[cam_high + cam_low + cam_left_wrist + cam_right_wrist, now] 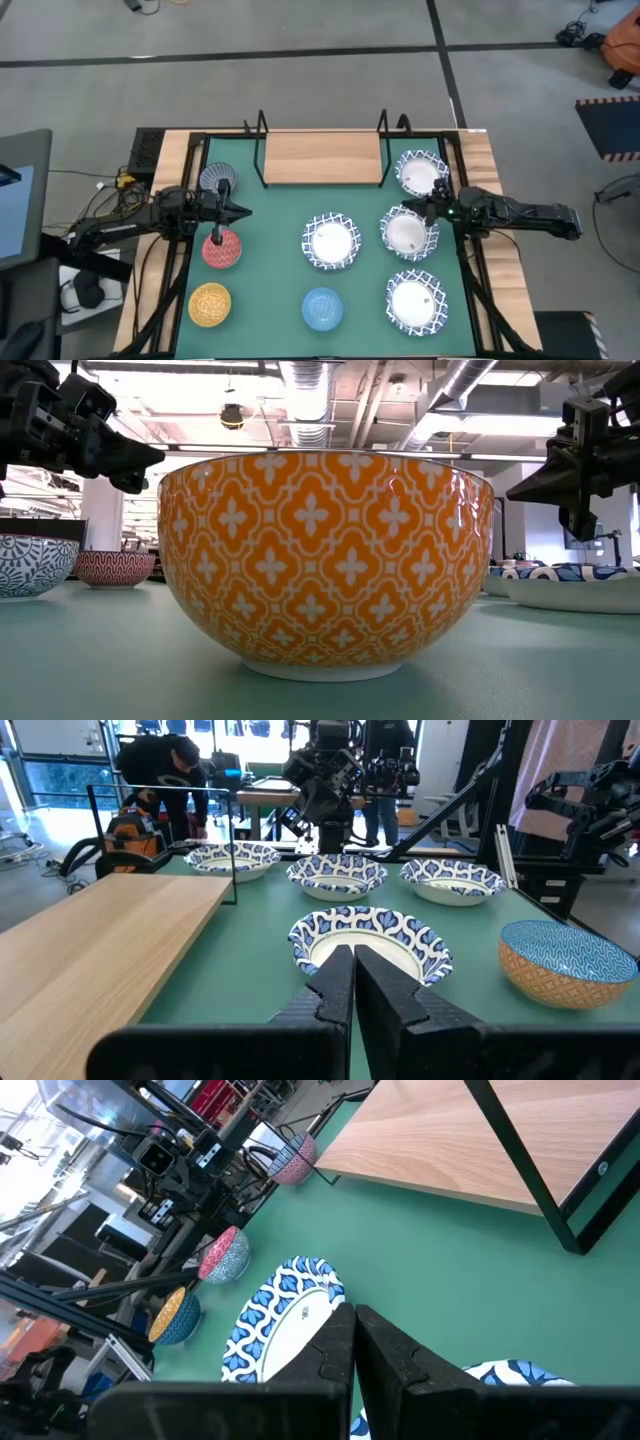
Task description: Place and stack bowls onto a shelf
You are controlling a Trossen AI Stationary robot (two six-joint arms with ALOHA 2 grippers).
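We see the green mat (270, 280) w/ all eight bowls on it and the shelf (322, 157) bare, so nothing is placed yet; we judge the whole job is left. Four white lattice bowls: one centre (331, 241), three on the right, at (420, 172), (408, 232) and (417, 301). Small ones on the left: grey-blue (216, 178), red (222, 249), yellow (210, 304); blue (322, 308) at front centre.

Right gripper (407, 209) hovers over the middle right white bowl, jaws near shut, holding nothing. Shelf lies beyond its tips, off to one side.

Left gripper (243, 211) is shut, empty, tips between grey-blue and red bowls, above the mat; centre white bowl is ahead of it.
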